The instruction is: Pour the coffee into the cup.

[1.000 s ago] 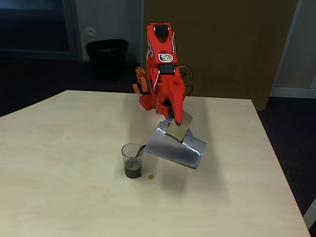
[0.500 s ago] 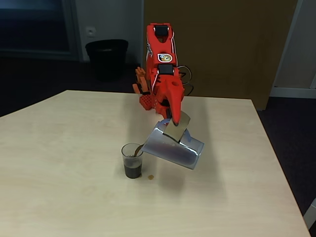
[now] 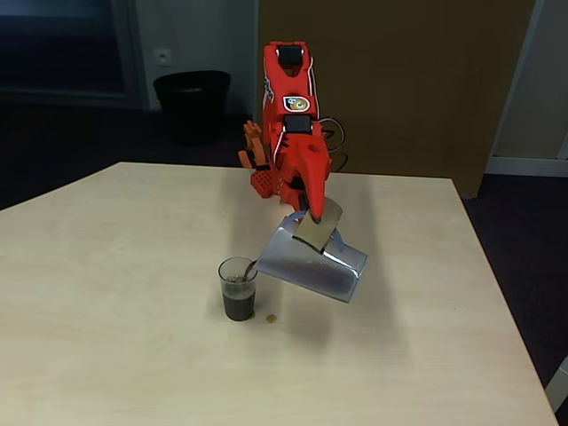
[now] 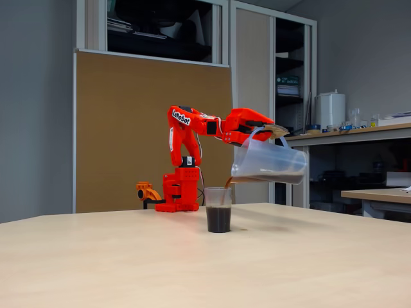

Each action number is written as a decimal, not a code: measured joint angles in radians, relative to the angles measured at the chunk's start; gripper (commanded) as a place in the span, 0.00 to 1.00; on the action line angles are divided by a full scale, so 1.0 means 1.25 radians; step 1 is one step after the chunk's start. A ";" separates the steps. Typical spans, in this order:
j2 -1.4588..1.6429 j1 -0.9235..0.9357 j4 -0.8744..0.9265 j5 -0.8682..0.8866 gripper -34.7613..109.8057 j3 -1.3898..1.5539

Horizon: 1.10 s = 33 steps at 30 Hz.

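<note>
The cup [image 3: 238, 288] [image 4: 218, 209], a small clear tumbler, stands upright on the table, about half full of dark coffee [image 4: 218, 219]. Above and to its right in both fixed views hangs a translucent grey-blue jug [image 3: 312, 261] [image 4: 268, 160], tilted with its spout over the cup's rim. A thin brown stream runs from spout to cup. More coffee lies in the jug's low side [image 4: 270, 176]. My red gripper [image 3: 315, 218] [image 4: 275, 130] is shut on the jug's flat handle tab.
A small brown drip [image 3: 271, 318] marks the light wooden table [image 3: 115, 293] just right of the cup. The arm's red base [image 4: 180, 192] stands at the table's far edge. A black bin [image 3: 191, 102] sits on the floor beyond.
The jug has held still. The coffee level in the cup is higher.
</note>
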 measured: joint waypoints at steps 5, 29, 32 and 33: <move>0.000 0.000 0.000 0.000 0.24 0.012; 0.012 0.000 0.016 -0.112 0.24 0.025; 0.015 -0.001 0.034 -0.182 0.24 0.027; 0.015 -0.002 0.043 -0.199 0.24 0.027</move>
